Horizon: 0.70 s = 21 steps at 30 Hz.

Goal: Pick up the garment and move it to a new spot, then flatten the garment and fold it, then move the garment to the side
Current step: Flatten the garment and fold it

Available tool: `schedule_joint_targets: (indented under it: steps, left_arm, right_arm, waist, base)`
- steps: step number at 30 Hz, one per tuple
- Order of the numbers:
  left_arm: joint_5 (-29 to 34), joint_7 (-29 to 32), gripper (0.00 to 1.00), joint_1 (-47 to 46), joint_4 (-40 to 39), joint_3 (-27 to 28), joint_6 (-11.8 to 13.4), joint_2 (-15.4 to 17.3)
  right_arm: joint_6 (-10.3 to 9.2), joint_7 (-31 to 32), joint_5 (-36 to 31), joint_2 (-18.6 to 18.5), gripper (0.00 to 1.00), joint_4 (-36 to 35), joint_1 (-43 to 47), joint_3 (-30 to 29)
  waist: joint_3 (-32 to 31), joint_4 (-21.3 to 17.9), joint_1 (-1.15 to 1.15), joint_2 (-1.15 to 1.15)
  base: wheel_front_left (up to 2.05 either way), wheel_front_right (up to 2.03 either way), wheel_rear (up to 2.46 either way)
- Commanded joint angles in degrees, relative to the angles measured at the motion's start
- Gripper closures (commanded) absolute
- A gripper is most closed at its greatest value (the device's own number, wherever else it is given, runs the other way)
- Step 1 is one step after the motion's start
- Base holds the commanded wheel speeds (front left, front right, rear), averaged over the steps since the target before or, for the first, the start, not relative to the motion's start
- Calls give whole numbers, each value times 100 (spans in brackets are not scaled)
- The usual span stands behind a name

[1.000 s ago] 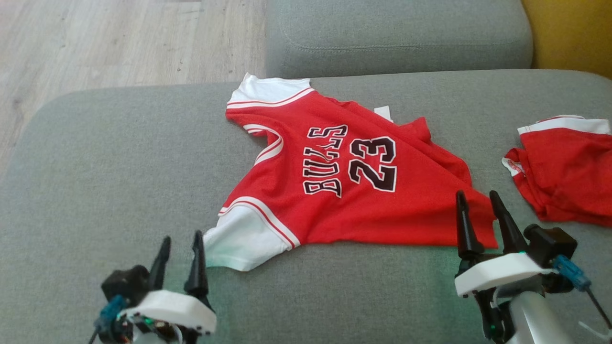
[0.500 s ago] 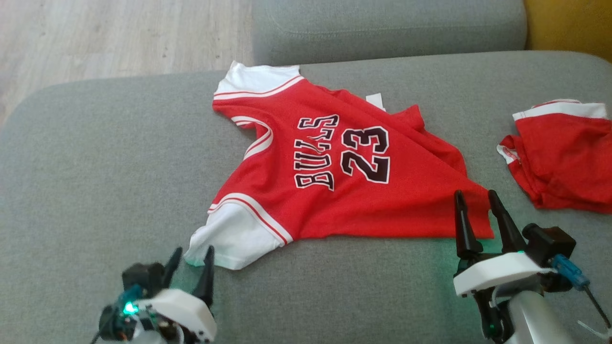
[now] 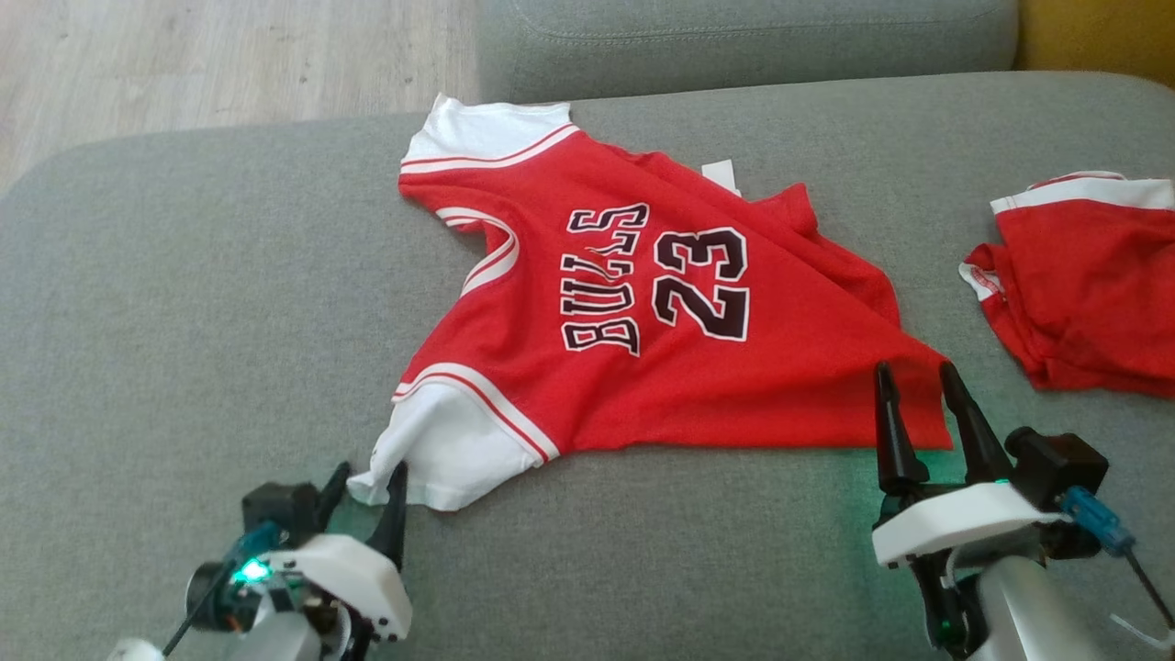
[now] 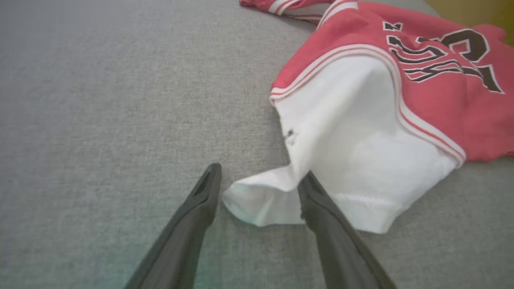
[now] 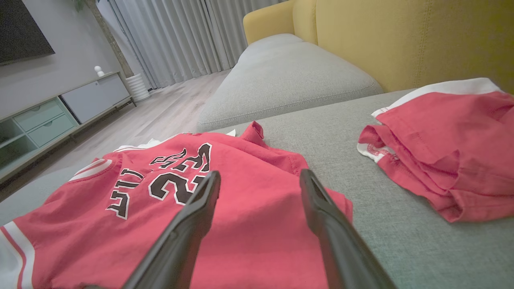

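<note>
The jersey (image 3: pixel 780 386) lies mid-frame on the sofa (image 3: pixel 184 321). The left gripper (image 3: pixel 370 473) has open jaws around the white sleeve corner (image 4: pixel 261 200). The right gripper (image 3: pixel 915 372) has open jaws over the hem corner (image 5: pixel 342 204). This is the picking-up step; next both should close.

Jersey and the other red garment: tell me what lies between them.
Bare grey sofa cushion, nothing else, lies between the jersey and the other red garment. The right wrist view shows the gap plainly; the head view agrees.
</note>
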Motion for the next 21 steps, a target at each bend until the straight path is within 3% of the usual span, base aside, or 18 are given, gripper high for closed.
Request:
schedule_joint_targets:
  steps: [1, 2, 12, 21]
  left_arm:
    - [10, -23, 65, -273, -100, 169, -28, 76]
    - [0, -23, 100, -290, -83, 152, -69, 73]
    - [-301, -465, 100, -244, -313, 347, -253, 44]
    - [-636, -719, 100, 70, -1311, 679, -97, -6]
  right_arm:
    - [-5, -14, -35, -18, 0, -184, -210, 110]
    - [-5, -12, -37, -18, 0, -168, -212, 103]
    - [-5, 46, -89, -18, 0, 54, -168, -29]
    - [-5, 519, -303, -18, 0, 688, -106, -586]
  waist:
    - [4, 6, -1, 0]
    - [7, 9, -1, 0]
    - [-161, 5, -1, 0]
    - [-318, 22, -1, 0]
  base:
    - [0, 0, 0]
    - [0, 0, 0]
    - [0, 0, 0]
    - [0, 0, 0]
